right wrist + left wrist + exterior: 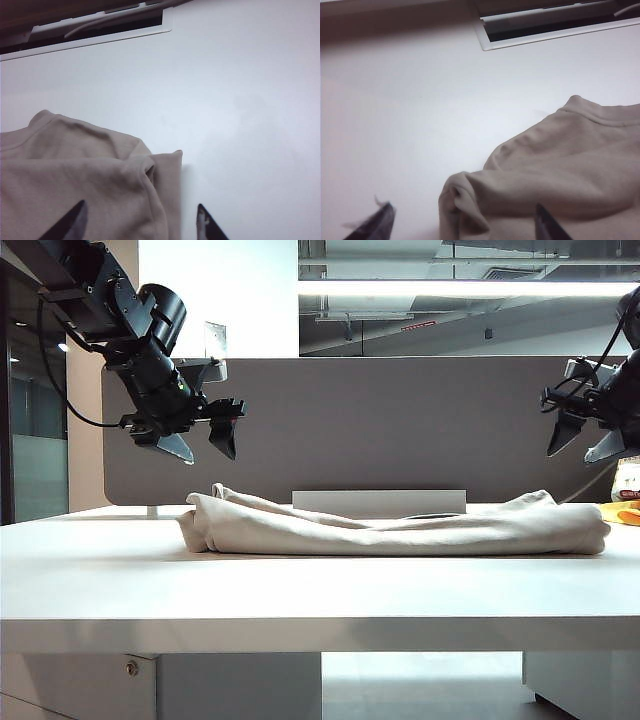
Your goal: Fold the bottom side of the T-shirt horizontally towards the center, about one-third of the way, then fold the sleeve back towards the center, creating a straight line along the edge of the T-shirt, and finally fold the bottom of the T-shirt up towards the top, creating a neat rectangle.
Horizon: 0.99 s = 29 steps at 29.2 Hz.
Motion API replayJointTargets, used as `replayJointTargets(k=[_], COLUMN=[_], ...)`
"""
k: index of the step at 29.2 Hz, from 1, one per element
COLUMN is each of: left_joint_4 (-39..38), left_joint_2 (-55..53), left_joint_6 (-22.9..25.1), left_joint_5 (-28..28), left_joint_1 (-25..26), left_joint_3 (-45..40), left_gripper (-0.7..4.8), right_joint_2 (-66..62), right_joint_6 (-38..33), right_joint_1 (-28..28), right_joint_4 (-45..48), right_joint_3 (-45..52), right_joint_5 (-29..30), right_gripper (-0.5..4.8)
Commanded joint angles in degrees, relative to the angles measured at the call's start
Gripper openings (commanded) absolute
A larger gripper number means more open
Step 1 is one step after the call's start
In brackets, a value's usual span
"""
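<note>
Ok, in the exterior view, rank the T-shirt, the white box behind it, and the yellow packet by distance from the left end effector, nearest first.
Left end effector hangs open, upper left, above the T-shirt's end.
1. T-shirt, just below it, lying across the table.
2. White box, behind the T-shirt, mid-table.
3. Yellow packet, far right edge, under the open right end effector.
</note>
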State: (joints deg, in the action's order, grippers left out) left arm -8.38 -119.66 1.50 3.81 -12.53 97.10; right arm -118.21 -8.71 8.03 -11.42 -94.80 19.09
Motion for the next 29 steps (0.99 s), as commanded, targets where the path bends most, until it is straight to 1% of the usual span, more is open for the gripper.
replayJointTargets(k=[1, 3, 4, 5, 7, 8, 9, 10, 18, 26, 29], left_joint_4=[-0.74, -2.05, -2.62, -3.39, -4.85, -5.49, -5.88, -6.23, -7.89, -10.78, -11.65], left_joint_2=[0.39, 0.72, 0.90, 1.18, 1.95, 2.51, 2.97, 3.63, 9.38, 14.69, 17.29], left_joint_6=[-0.02, -0.33, -0.87, -1.46, -1.70, -1.62, -1.44, -1.40, -1.27, -1.40, -1.53], left_joint_5=[-0.04, -0.20, -0.17, -0.17, -0.11, -0.11, -0.09, 0.07, 0.09, 0.09, 0.09], left_joint_1=[-0.13, -0.13, -0.13, -0.11, -0.07, -0.07, -0.07, -0.07, -0.07, -0.09, -0.09], left_joint_3=[0.33, 0.39, 0.39, 0.39, 0.39, 0.39, 0.39, 0.39, 0.37, 0.33, -1.03], left_gripper=[3.65, 3.62, 3.48, 3.07, 1.56, 0.68, 0.20, -0.05, -0.06, -0.06, -0.06], right_joint_2=[0.59, 0.61, 0.63, 0.63, 0.63, 0.63, 0.74, 0.83, 4.61, 11.02, 13.90], right_joint_6=[0.15, 0.15, 0.15, 0.15, 0.15, 0.13, 0.13, 0.13, 1.44, 1.70, 1.70], right_joint_1=[-0.07, 0.02, 0.02, 0.09, 0.26, 0.28, 0.37, 0.50, 0.72, 0.63, 0.52], right_joint_4=[-0.33, -1.60, -2.34, -2.99, -4.35, -4.83, -5.40, -5.79, -8.94, -11.15, -11.41], right_joint_3=[-0.35, -0.35, -0.35, -0.35, -0.35, -0.35, -0.35, -0.35, -0.31, -0.07, 0.98], right_joint_5=[0.13, 0.79, 1.22, 1.84, 3.39, 4.13, 4.92, 5.51, 5.49, 5.49, 5.68], right_gripper=[1.95, 1.15, 0.89, 0.64, 0.18, 0.03, -0.02, -0.02, -0.02, -0.02, -0.02])
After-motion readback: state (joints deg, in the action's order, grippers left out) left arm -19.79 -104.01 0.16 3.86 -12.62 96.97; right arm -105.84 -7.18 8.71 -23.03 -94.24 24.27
